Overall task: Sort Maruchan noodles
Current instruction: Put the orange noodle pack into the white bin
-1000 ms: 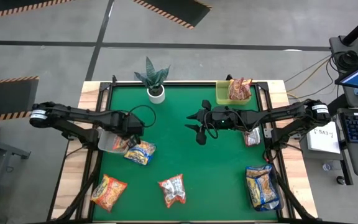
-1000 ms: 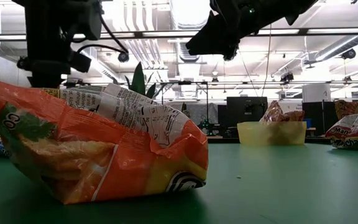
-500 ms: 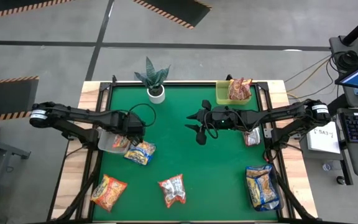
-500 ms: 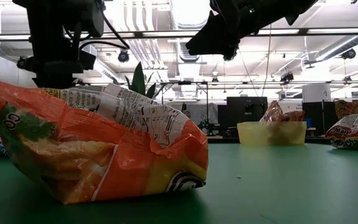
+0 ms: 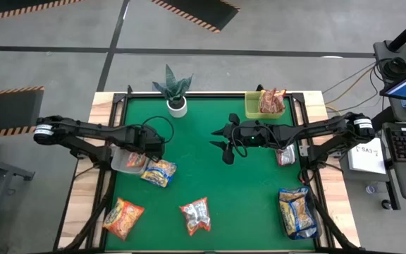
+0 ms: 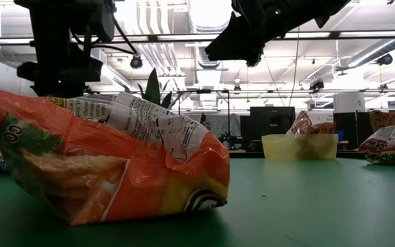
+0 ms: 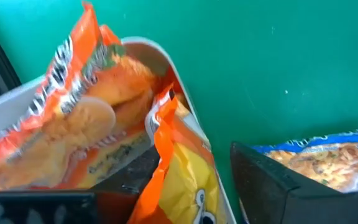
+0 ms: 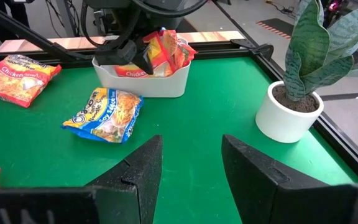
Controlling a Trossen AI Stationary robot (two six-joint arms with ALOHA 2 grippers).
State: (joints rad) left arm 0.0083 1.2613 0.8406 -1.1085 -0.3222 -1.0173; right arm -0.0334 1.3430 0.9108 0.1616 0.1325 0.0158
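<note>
A white tray (image 5: 122, 161) at the table's left holds orange-red noodle packets (image 7: 86, 118). My left gripper (image 5: 145, 151) points down over it, open. One orange packet (image 7: 182, 168) stands in the tray between the fingers, with a gap on one side only. A yellow-and-blue packet (image 5: 159, 171) lies flat on the mat beside the tray. Loose packets lie near the front edge: an orange one (image 5: 123, 216) and a red-silver one (image 5: 196, 215). My right gripper (image 5: 225, 147) hangs open high over the table's middle, with nothing between its fingers (image 8: 138, 165).
A lime-green tray (image 5: 254, 107) with a packet stands at the far right. Another packet (image 5: 285, 155) lies at the right edge, and blue-and-yellow packets (image 5: 296, 210) are piled near right. A potted plant (image 5: 176, 92) stands at the far edge. The mat's middle (image 5: 224, 190) is bare.
My left gripper has rolled about its own axis while staying over the white tray. The right arm has kept still.
</note>
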